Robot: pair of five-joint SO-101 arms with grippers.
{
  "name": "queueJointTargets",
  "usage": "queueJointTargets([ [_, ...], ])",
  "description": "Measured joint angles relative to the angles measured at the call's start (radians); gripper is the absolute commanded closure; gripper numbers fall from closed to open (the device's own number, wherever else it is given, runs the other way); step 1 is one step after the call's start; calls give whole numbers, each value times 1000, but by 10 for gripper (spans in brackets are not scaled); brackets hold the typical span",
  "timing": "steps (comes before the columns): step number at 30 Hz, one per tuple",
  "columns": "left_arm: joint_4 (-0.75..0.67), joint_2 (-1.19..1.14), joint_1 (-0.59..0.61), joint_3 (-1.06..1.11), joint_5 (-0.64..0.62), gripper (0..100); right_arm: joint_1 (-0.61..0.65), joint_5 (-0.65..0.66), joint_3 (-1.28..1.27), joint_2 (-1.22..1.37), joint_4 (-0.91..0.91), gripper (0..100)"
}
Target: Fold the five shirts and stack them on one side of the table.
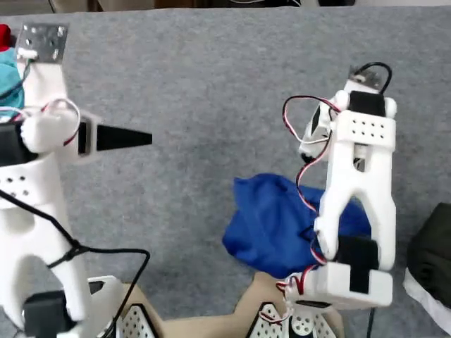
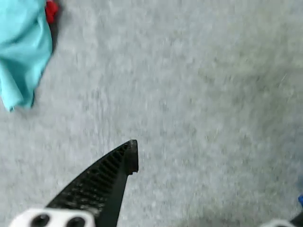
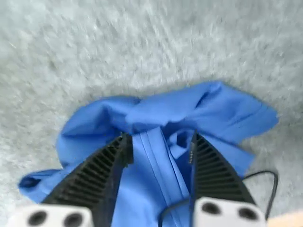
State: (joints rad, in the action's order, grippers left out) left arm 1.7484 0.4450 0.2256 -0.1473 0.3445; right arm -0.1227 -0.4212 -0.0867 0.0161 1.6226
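Note:
A crumpled blue shirt [image 1: 271, 222] lies on the grey table near the front, right of centre. My right gripper [image 3: 160, 144] hovers open just above it, and its two black fingers [image 3: 113, 161] straddle a raised seam of the blue shirt [image 3: 156, 118]; nothing is pinched. My left gripper [image 1: 141, 139] is at the left side, pointing right over bare cloth, open and holding nothing. One of its black fingers [image 2: 116, 168] shows above the grey surface. A teal shirt [image 2: 21, 47] with a bit of red fabric [image 2: 51, 10] beside it lies at the far left.
The grey felt table [image 1: 211, 84] is bare across the middle and back. A dark garment [image 1: 431, 253] and something white [image 1: 423, 292] lie at the right edge. The teal shirt [image 1: 8, 74] sits behind the left arm.

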Motion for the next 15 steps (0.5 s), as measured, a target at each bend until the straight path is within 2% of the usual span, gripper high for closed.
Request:
queueJointTargets([
  [7, 0, 68, 6, 147, 0, 451, 0, 0, -12, 74, 54, 806],
  [15, 0, 69, 6, 157, 0, 451, 0, 0, -144, 155, -101, 807],
])
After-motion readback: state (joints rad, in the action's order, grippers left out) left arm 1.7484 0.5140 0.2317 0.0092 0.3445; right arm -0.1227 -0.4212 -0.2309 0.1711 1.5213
